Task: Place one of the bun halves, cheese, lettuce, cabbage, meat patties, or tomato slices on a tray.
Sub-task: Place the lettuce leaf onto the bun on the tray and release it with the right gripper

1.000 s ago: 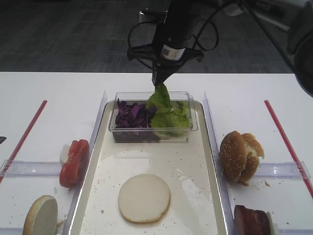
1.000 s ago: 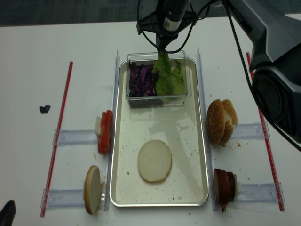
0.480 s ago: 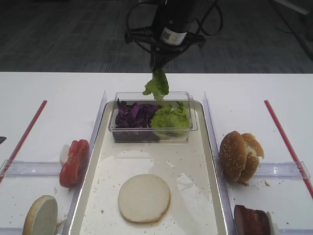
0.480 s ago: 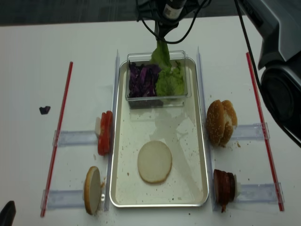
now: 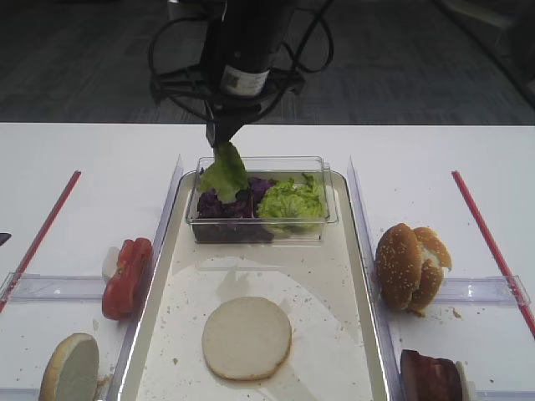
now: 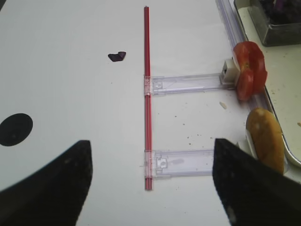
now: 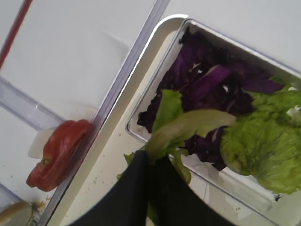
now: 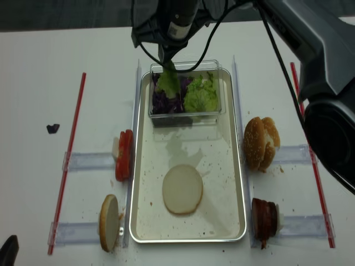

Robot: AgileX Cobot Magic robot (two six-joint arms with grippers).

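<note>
My right gripper [image 5: 222, 139] [image 8: 165, 60] is shut on a green lettuce leaf [image 5: 224, 172] [image 7: 188, 125], which hangs over the left, cabbage side of a clear tub [image 5: 330, 219]. The tub holds purple cabbage [image 5: 224, 205] [image 7: 207, 80] and more lettuce [image 5: 291, 200] at the far end of the metal tray [image 5: 322, 276] [image 8: 216, 160]. A pale bun half [image 5: 247, 337] [image 8: 182, 189] lies cut side up on the tray's near part. My left gripper [image 6: 150, 143] hovers open over bare table left of the tray, holding nothing.
Tomato slices [image 5: 127, 276] [image 6: 249, 68] and another bun half [image 5: 68, 368] [image 6: 265, 139] stand in clear holders left of the tray. A sesame bun [image 5: 410, 266] and meat patties [image 5: 430, 376] stand on the right. Red strips [image 6: 147, 70] [image 5: 489, 238] flank both sides. A purple scrap [image 6: 116, 56] lies far left.
My right gripper lifted the lettuce leaf out of the tub, then carried it left, from over the lettuce pile to over the cabbage side.
</note>
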